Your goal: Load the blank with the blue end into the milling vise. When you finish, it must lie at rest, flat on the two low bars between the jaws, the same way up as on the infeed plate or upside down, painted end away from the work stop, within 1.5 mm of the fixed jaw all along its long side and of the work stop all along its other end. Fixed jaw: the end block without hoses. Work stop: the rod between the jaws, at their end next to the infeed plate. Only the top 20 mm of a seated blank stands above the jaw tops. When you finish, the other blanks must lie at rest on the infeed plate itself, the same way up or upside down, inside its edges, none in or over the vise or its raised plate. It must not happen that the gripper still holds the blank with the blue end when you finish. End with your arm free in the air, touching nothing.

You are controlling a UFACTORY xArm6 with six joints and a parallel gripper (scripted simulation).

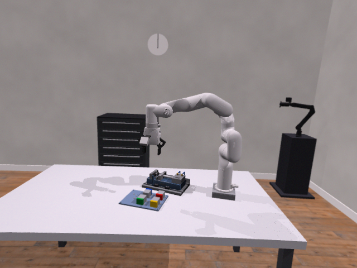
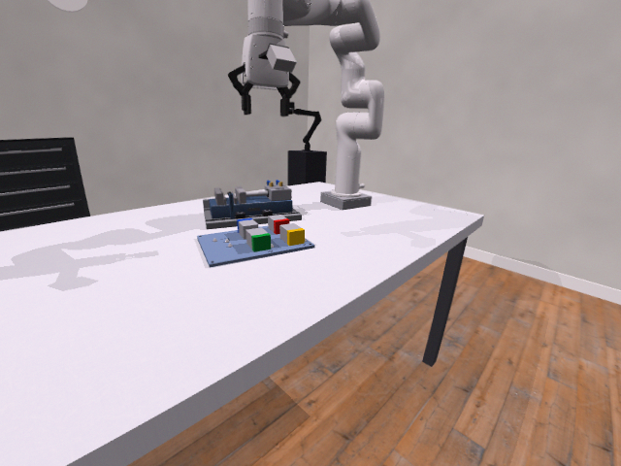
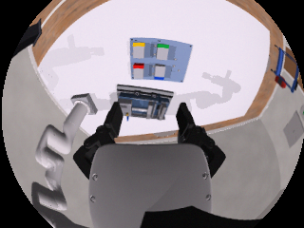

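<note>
With the infeed plate (image 1: 128,199) (image 2: 215,253) (image 3: 182,64) as datum, the blue-ended blank (image 1: 147,193) (image 2: 247,227) (image 3: 160,71) is supported on it; the gripper (image 1: 151,152) (image 2: 265,108) (image 3: 149,108), opened wide and empty, is held above.

This looks like a workshop or robotics lab: a milling vise (image 1: 165,184) (image 2: 250,208) (image 3: 144,102) sits on the worktable (image 1: 86,219) (image 2: 200,311) (image 3: 209,47), with a black drawer cabinet (image 1: 122,115) (image 2: 37,173) behind, at left in the top view. Bare grey walls and plank flooring suggest, perhaps, a converted room.
</note>
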